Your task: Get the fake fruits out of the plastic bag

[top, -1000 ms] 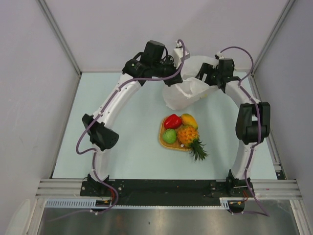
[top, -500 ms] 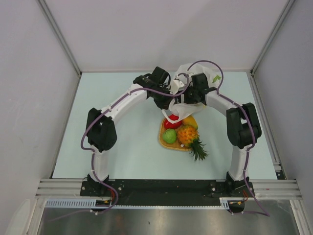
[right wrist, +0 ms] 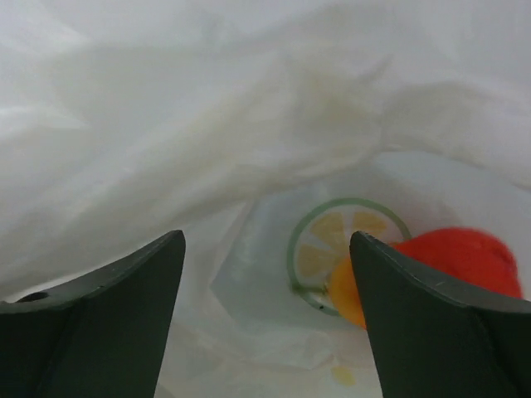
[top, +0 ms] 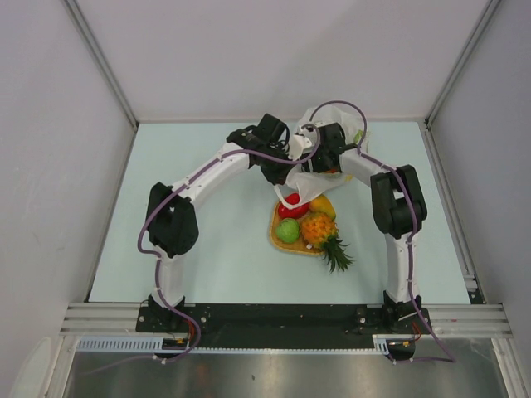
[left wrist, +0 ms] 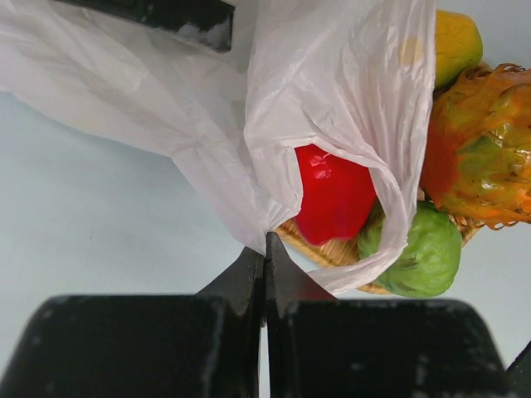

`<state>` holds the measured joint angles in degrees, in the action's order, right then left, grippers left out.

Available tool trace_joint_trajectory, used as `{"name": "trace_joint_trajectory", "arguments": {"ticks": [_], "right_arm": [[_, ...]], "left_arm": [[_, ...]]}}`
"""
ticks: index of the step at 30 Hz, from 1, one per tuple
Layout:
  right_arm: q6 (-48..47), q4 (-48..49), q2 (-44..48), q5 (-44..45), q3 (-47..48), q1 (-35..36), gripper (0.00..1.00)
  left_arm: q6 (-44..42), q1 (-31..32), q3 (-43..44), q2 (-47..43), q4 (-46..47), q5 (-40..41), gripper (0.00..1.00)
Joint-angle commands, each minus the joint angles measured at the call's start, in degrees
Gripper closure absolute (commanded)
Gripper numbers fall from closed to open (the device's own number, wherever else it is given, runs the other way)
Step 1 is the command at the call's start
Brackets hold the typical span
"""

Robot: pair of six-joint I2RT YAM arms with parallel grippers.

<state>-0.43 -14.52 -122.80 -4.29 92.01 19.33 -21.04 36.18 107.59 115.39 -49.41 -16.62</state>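
The plastic bag (left wrist: 332, 99) is pinched at its edge by the closed left jaws. The right jaws are spread open inside it, and a red fruit (right wrist: 465, 257) is seen just beyond them.

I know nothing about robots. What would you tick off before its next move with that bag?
1. Hold of the left gripper on the plastic bag: ok, jaws shut on a fold.
2. The right gripper ready to reach: ok, jaws wide apart, nothing between them.
3. Bag emptied: not ok, a red piece seems to lie inside.
4. Bag clear of the tray: not ok, it drapes over the red fruit there.
5. Free room on the tray beside the green cabbage and pineapple: cannot tell.
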Motion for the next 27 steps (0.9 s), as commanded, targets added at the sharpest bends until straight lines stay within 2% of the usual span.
{"name": "trace_joint_trajectory", "arguments": {"ticks": [1,6,9,11,12,14,15,18,20,22,27], "right_arm": [[-4.32,-1.30,-0.42,0.79,2.65,-0.70,0.24],[-7.83,-3.23,1.33,-3.96,4.85,-2.37,0.51],[-9.94,-4.81,3.79,-7.30,6.25,-2.72,0.55],[-11.00,-6.04,5.73,-8.54,6.69,-2.28,0.52],[-12.39,-6.39,6.25,-7.93,6.69,-1.93,0.43],[-13.80,-5.96,7.40,-2.41,5.91,-1.41,0.33],[-14.86,-5.69,7.40,-0.30,5.12,-1.05,0.24],[-15.22,-5.51,5.48,6.03,4.67,-1.49,0.13],[-15.57,-5.34,3.81,9.12,4.41,-1.84,0.11],[-15.57,-4.38,2.84,11.75,3.62,-2.28,0.03],[-15.92,-4.46,0.29,13.61,3.36,-3.25,0.00]], "left_arm": [[0.56,-0.50,2.62,-1.58,1.68,0.45,1.00],[1.44,-0.94,4.29,-0.44,2.91,0.01,1.00],[1.87,-1.20,5.26,0.18,3.61,-0.51,1.00],[2.40,-1.38,6.05,0.53,3.88,-0.87,1.00],[2.58,-1.47,6.14,0.62,4.05,-1.13,1.00],[3.19,-1.55,6.75,0.62,4.32,-1.92,1.00],[3.37,-1.56,6.93,0.62,4.41,-2.27,1.00],[3.72,-1.47,7.46,0.71,4.58,-3.50,1.00],[3.64,-1.47,7.81,0.71,4.32,-4.55,1.00],[3.20,-1.47,7.11,0.45,4.23,-5.08,1.00],[3.28,-0.85,5.96,-0.34,4.14,-4.21,1.00]]}}
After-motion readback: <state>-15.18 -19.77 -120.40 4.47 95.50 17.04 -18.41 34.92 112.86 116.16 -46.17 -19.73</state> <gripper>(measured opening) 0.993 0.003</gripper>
